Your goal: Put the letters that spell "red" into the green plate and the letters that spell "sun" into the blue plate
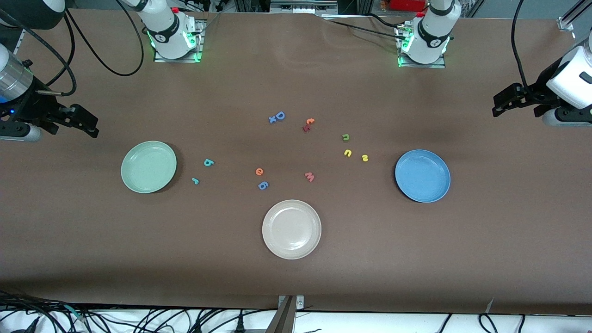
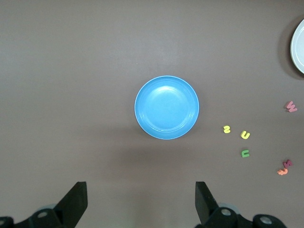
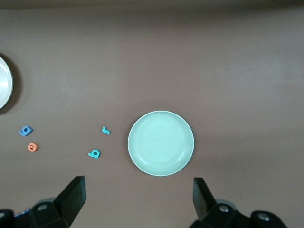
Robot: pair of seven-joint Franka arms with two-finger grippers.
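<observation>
Lying loose on the table, the teal "r" (image 1: 195, 181), teal "d" (image 1: 208, 162) and orange "e" (image 1: 259, 172) sit beside the green plate (image 1: 132, 180); the yellow "s" (image 1: 365, 158), yellow "u" (image 1: 348, 153) and olive "n" (image 1: 345, 137) sit beside the blue plate (image 1: 407, 187). Left gripper (image 1: 502, 105) and right gripper (image 1: 88, 125) wait above the table ends, fingers spread apart, holding nothing.

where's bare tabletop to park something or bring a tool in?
All three plates are empty: green plate, blue plate, white plate. Bare table lies nearer the camera than the plates, flanking the white one, and between the letters and the arm bases. Crowded: the scattered letters between green and blue plates, from the teal r to the yellow s.
</observation>
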